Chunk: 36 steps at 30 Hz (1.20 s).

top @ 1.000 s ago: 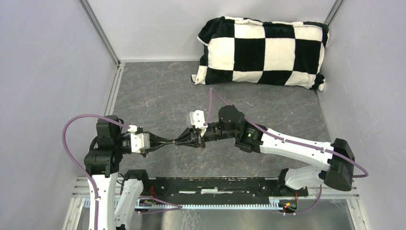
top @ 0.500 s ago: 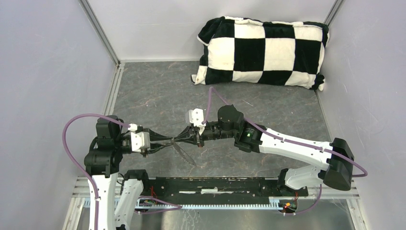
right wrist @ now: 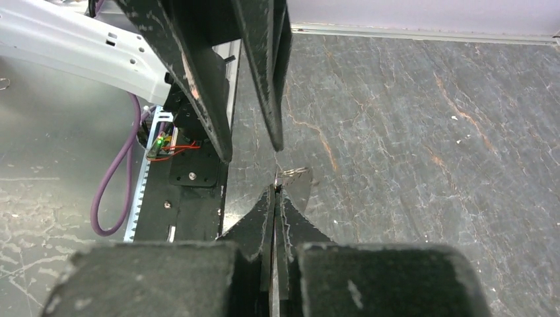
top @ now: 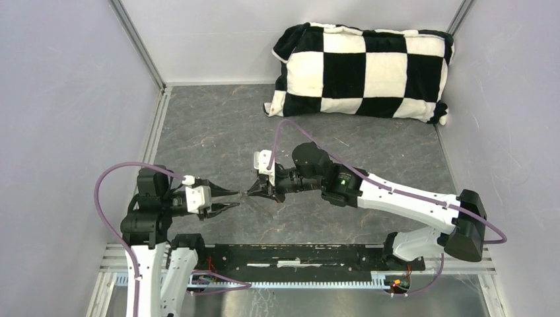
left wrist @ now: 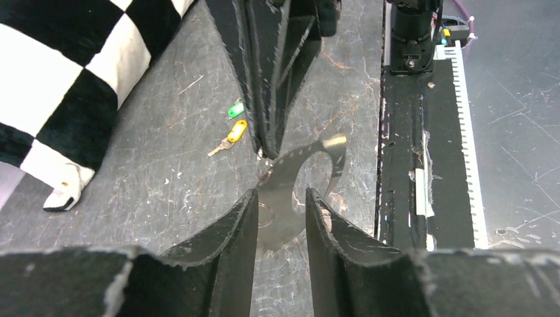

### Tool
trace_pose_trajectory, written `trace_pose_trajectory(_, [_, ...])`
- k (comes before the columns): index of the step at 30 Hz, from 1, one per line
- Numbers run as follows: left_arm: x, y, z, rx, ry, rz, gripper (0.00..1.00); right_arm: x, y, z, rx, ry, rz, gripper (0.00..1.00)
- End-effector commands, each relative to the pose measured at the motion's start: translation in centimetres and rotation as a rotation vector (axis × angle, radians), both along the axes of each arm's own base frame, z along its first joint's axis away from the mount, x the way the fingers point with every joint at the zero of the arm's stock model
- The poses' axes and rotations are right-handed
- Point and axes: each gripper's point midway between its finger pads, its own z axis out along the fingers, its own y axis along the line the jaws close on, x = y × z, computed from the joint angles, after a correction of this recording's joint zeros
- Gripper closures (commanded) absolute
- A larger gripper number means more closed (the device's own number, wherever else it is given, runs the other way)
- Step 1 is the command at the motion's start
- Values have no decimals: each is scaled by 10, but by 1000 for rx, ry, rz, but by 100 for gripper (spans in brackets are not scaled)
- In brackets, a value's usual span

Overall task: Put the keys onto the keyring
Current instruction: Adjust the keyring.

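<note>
The keyring (left wrist: 288, 188), a thin silvery-grey metal loop, hangs well above the table from the tips of my right gripper (right wrist: 275, 189), which is shut on it. In the right wrist view only a short part of the keyring (right wrist: 300, 188) shows past the tips. My left gripper (top: 234, 199) faces the right gripper (top: 251, 192) tip to tip with a small gap. It is open, and the keyring shows through the gap between its fingers (left wrist: 241, 224). The keys lie on the table beside the right fingers: one with a green head (left wrist: 236, 109), one with a yellow-orange head (left wrist: 233, 134).
A black-and-white checked pillow (top: 363, 69) lies at the back right of the dark stone-patterned table (top: 211, 132). A black rail (top: 297, 254) with the arm bases runs along the near edge. Grey walls close in the left, back and right sides.
My left gripper has opened and let go of the keyring. My right gripper has shut on the keyring and shifted slightly left.
</note>
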Motion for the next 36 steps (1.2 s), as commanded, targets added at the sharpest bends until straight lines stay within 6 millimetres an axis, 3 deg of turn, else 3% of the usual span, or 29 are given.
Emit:
trace_pose_trajectory(1, [-3,0,-7,-7,22,8,62,5,5,31,14,-38,-1,99])
trace_pose_trajectory(6, [-2,-2,-14,-28,83,-10,63,1,8,30,5,-30,25,99])
trace_pose_trajectory(17, [4,-5,-8,-61,147,-41,59,-11,20,25,-6,-13,98,99])
trace_pose_trajectory(24, [1,-5,-8,-61,133,-45,73,-12,24,27,1,-13,111,99])
trace_pose_trajectory(27, [3,-4,-10,-49,132,-30,74,-12,24,29,5,-16,113,99])
trace_pose_trajectory(32, [5,-2,-11,-35,128,-13,63,-13,21,28,-4,-23,115,99])
trace_pose_trajectory(36, [5,-2,-10,-33,126,-8,62,-13,20,28,-6,-25,116,99])
